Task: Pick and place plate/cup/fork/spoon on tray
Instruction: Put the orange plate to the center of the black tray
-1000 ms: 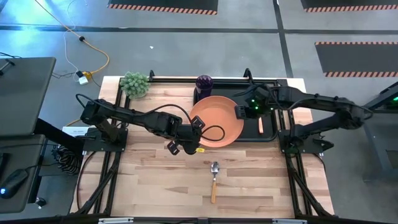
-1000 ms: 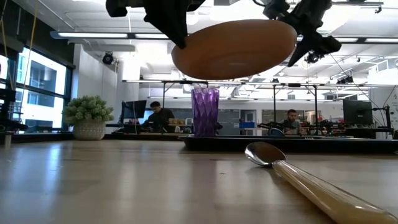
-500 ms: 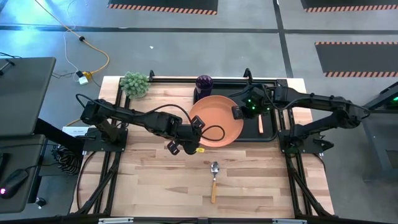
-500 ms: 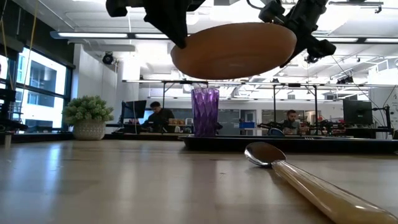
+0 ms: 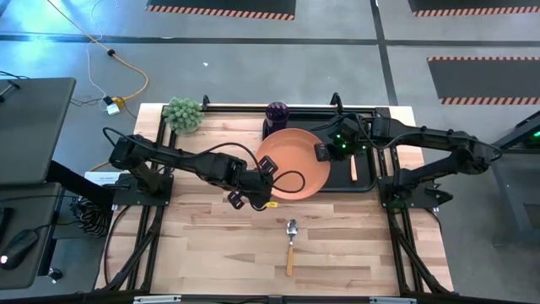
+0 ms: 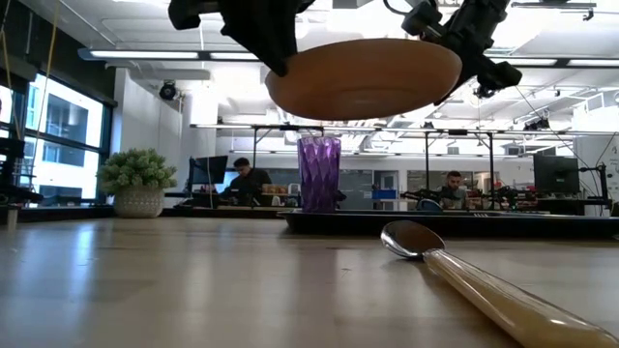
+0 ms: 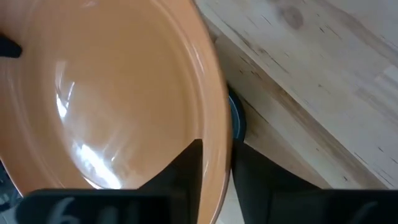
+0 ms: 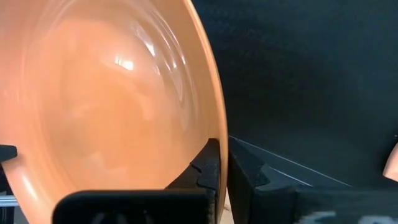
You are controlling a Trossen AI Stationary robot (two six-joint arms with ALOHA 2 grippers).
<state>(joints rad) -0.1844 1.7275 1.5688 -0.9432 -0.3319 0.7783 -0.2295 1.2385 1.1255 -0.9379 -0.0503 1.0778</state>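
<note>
The orange plate (image 5: 293, 164) hangs in the air over the left part of the black tray (image 5: 366, 176); in the low view the plate (image 6: 363, 77) is well above the table. My left gripper (image 5: 268, 170) is slightly open at its left rim, my right gripper (image 5: 324, 152) shut on its right rim. The purple cup (image 5: 277, 111) stands on the tray's far left corner. The fork (image 5: 353, 170) lies on the tray to the right of the plate. The spoon (image 5: 290, 241) lies on the table, nearer than the plate. My left gripper has loosened around the plate's left rim (image 7: 216, 146), one finger (image 7: 183, 174) inside the plate and one (image 7: 261, 186) outside below it. It comes from the table's left. The plate is lifted clear and about level. My right gripper pinches the plate's right rim (image 8: 217, 134), one finger (image 8: 208, 167) on the inside and one (image 8: 249, 177) on the outside. It comes from the table's right. The plate is clear of the tray.
A green fuzzy plant (image 5: 183, 113) in a pot stands at the table's far left corner. People sit at desks in the room beyond the table (image 6: 242, 179). Bare wood shows on the near half of the table around the spoon.
My right gripper has moved a little toward the table's left, closer onto the plate's right rim. The plate has stayed lifted and nearly still between both grippers.
</note>
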